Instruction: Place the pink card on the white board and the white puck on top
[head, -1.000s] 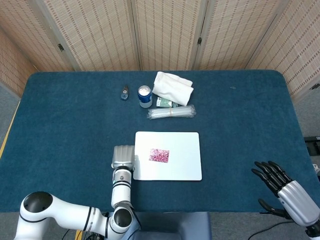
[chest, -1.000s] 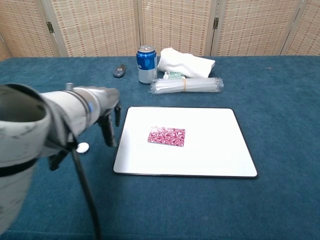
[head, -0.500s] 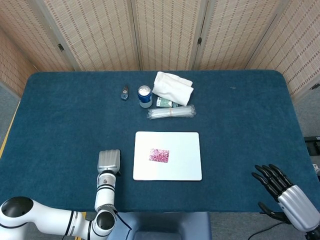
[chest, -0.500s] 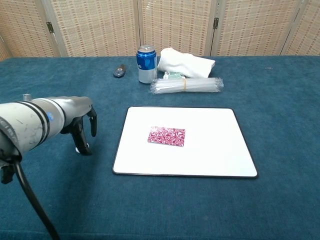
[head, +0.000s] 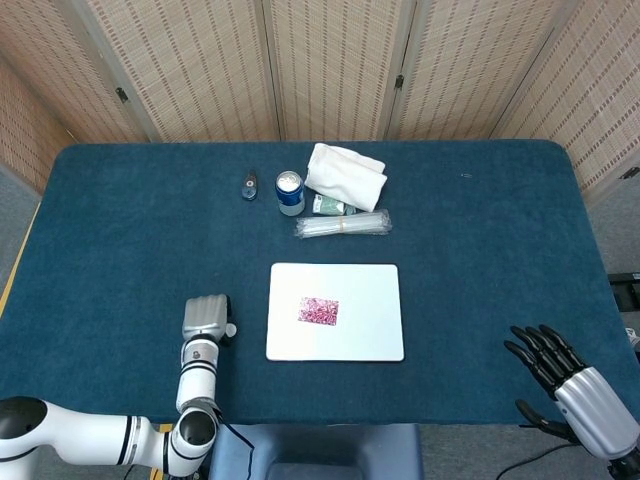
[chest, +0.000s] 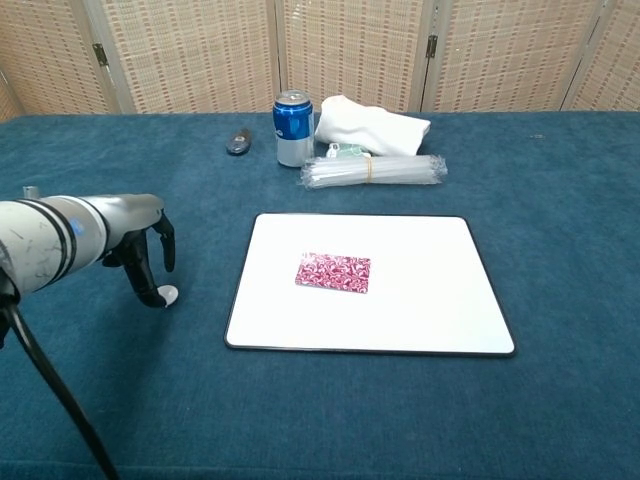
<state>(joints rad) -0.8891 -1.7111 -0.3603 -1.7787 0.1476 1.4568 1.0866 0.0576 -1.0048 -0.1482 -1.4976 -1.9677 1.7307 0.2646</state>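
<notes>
your left robot hand (chest: 140, 255) hangs over the dark blue felt tabletop (head: 480, 240) to the left of the flat white rectangular board (head: 336, 311), with its dark fingers (chest: 148, 283) pointing down at the small round white puck (chest: 166, 295); a fingertip looks to be touching or just beside the puck, but you cannot tell from these views whether the puck is pinched or merely touched. in the head view the puck peeks out at the right edge of that hand, still on the felt and apart from the board. the pink patterned card (chest: 333, 272) lies flat on the board, a little left of its middle. your right robot hand (head: 560, 372) sits at the near right corner of the tabletop, well apart from everything, black fingers spread and holding nothing. at the far side stand a blue drink can (chest: 293, 128), a folded white cloth (chest: 372, 125) beside it, a clear bundle of straws (chest: 374, 170) bound at the middle, and a small dark oval object (chest: 239, 141) to the can's left.
</notes>
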